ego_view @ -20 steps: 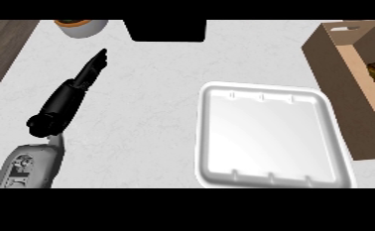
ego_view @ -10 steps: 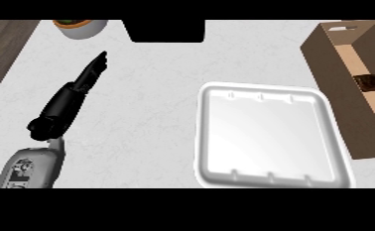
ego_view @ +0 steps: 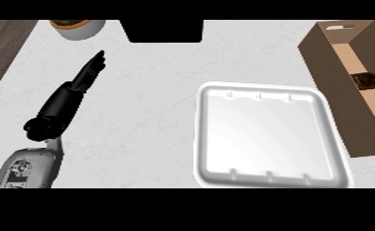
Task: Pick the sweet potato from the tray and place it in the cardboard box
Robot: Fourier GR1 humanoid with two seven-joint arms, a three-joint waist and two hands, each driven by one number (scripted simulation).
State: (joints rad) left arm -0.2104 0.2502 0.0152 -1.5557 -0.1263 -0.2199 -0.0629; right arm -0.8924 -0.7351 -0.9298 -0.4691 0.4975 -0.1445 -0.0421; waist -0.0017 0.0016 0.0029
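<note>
Though the white moulded tray (ego_view: 270,135) at the tabletop's near right lies bare, a dark item, possibly the sweet potato (ego_view: 362,80), sits inside the brown cardboard box (ego_view: 338,71); left hand (ego_view: 82,82) rests, fingers straight.

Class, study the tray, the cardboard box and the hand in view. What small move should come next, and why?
Probably no new reach: look into the cardboard box to check. The tray shows only its bare white floor, and a dark brown thing lies inside the box, possibly the sweet potato. The left hand rests open at the left, holding nothing.
</note>
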